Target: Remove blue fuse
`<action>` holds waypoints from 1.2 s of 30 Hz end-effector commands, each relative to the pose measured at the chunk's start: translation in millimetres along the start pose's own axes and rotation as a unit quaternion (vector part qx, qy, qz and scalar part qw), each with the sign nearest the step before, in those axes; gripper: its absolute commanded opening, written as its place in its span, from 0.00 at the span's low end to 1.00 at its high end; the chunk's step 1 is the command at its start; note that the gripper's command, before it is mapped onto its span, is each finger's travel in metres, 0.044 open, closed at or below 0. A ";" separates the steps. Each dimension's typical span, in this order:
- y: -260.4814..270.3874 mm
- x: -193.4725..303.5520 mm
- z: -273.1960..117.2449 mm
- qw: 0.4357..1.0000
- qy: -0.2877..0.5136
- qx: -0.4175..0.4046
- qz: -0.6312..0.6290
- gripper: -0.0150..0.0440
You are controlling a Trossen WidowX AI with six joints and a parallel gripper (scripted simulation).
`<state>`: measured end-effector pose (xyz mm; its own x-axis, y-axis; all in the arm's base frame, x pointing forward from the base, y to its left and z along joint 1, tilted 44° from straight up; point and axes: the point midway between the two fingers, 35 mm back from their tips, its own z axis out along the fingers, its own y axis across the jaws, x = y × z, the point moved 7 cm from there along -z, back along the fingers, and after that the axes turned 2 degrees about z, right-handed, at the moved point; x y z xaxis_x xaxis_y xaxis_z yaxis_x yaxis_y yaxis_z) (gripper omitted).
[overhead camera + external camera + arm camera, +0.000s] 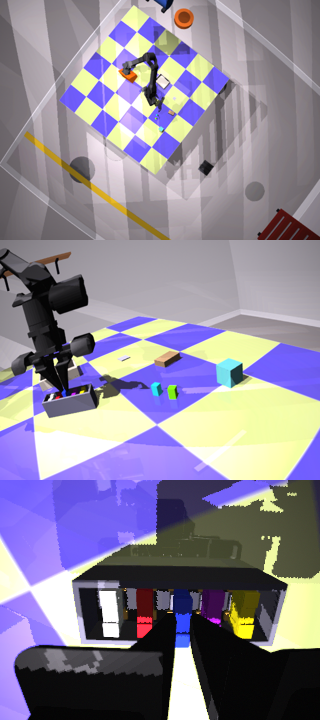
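Note:
My gripper [64,390] [181,621] is shut on the blue fuse [183,636], one fingertip on each side. The fuse's top stands slightly higher than its neighbours; its lower part is hidden inside the grey fuse block [72,405] [180,574]. The white fuse [110,607] and red fuse [144,605] stand left of it in the wrist view, the purple fuse [212,605] and yellow fuse [246,607] right of it. The fingers come down close to the red and purple fuses; contact cannot be told. The pale tray [162,81] [74,373] is empty and stands behind the block in the exterior view.
A small cyan block [156,389], a green block [172,392], a brown block [171,112] [166,359], a flat pale tile [174,98] [123,358] and a larger cyan cube [161,129] [227,372] stand or lie beyond the block, away from the tray.

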<state>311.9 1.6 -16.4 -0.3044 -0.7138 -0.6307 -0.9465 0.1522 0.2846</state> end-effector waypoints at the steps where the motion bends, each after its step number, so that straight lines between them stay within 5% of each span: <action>1: -0.3 -0.6 -3.1 1.000 0.002 0.001 -0.004 0.25; 36: -0.3 -0.3 -20.4 1.000 0.002 0.001 -0.002 0.25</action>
<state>314.0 -10.9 -3.7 -0.3073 -0.7126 -0.6306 -0.9456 0.1542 0.2865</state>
